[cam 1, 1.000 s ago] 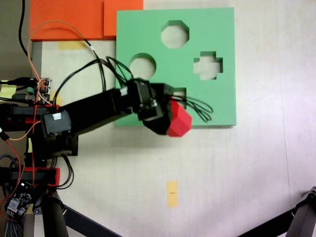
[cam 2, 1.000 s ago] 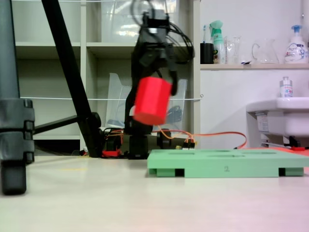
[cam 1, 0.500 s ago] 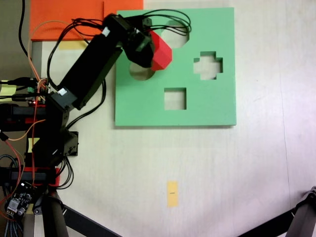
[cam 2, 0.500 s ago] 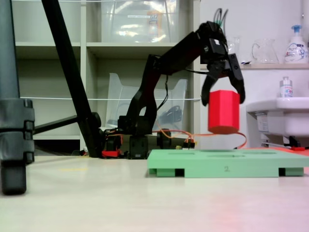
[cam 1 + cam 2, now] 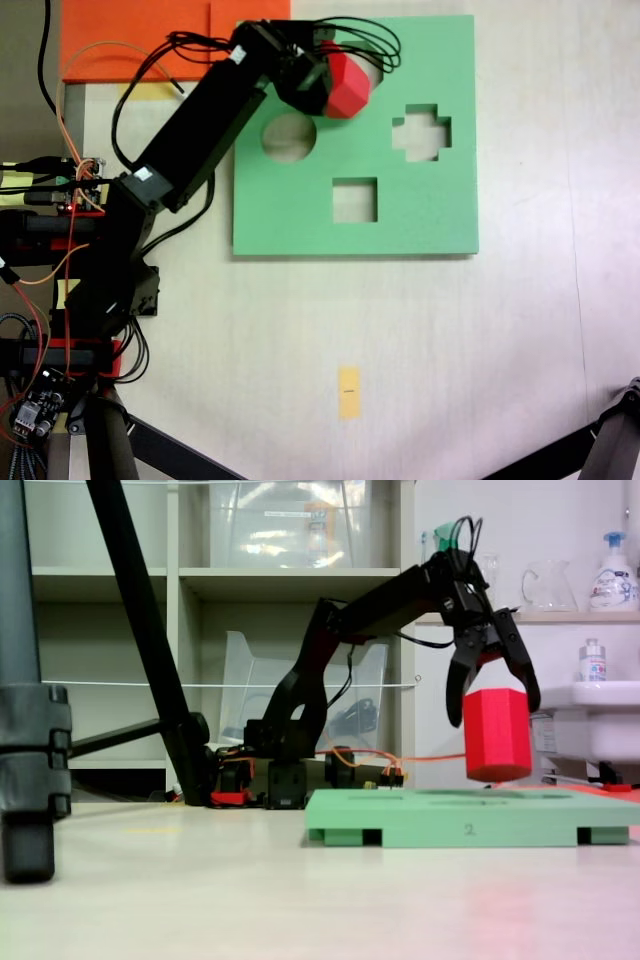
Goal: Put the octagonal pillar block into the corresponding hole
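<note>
My pincer point(image 5: 497, 702) grips the red octagonal block point(image 5: 497, 734) by its top, tilted, clear above the green board point(image 5: 420, 225), so it hangs over the far-middle octagonal hole point(image 5: 378, 66)

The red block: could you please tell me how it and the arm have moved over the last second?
The gripper, shut on the red block, swung from the green board's near edge, by the square hole, across to the octagonal hole; the block now hangs just above the board. The grip, the board and the yellow tape stayed put.
</note>
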You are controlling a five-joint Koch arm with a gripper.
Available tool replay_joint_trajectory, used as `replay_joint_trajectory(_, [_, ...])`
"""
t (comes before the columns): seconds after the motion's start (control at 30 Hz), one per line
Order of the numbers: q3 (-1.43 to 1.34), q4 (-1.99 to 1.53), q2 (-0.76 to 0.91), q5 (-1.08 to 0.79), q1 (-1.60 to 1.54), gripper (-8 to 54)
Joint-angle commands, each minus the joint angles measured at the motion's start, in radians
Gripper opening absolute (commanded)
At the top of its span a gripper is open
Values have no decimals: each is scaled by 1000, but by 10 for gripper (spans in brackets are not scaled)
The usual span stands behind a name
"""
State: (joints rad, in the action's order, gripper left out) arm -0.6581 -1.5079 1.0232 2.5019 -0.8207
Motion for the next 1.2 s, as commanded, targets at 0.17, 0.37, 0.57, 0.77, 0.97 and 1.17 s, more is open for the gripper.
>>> replay_joint_trajectory(0.17, [57,150,11,38,-20,239])
replay_joint_trajectory(0.37, [58,195,-3,57,-38,239])
replay_joint_trajectory(0.57, [58,221,-31,57,-49,239])
replay_joint_trajectory(0.77, [58,238,-57,57,-61,240])
replay_joint_trajectory(0.97, [58,242,-86,58,-67,240])
replay_joint_trajectory(1.17, [58,245,-110,57,-66,244])
